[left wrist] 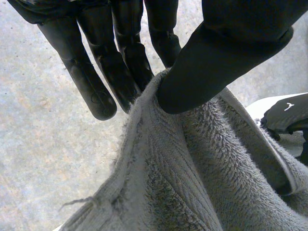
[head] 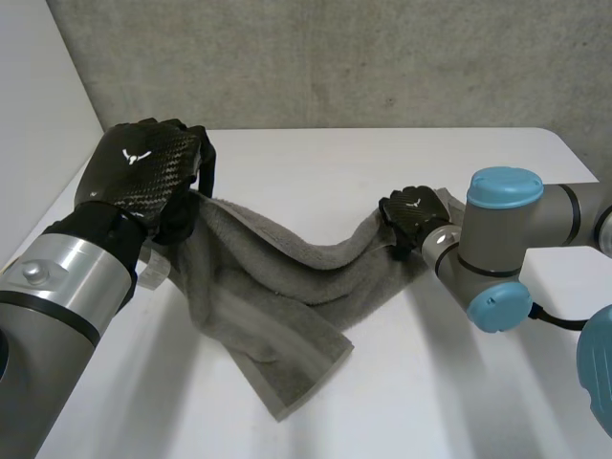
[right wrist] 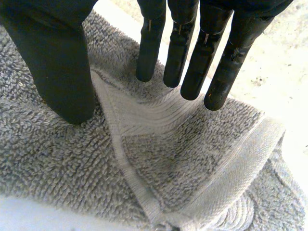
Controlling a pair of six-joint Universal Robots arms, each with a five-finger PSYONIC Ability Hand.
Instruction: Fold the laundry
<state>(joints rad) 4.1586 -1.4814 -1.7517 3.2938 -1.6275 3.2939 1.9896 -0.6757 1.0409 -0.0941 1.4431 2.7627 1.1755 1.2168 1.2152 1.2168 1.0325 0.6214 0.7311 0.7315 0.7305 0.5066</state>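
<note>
Fingers of my left hand (head: 143, 167) pinch one towel end and those of my right hand (head: 413, 215) are open over the other, so I'd stretch it evenly taut first.

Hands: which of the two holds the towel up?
The left hand, pinching the towel edge above the table; the right hand sits low at the other end.

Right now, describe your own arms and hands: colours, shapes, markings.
Both arms are thick round tubes: the left arm is brushed silver-grey metal, the right arm grey with rounded light-blue caps. The left hand and right hand are black, each back bearing a small white winged mark; the left's shell shows a carbon weave. The fingers are slim, matte black and round-tipped.
</note>
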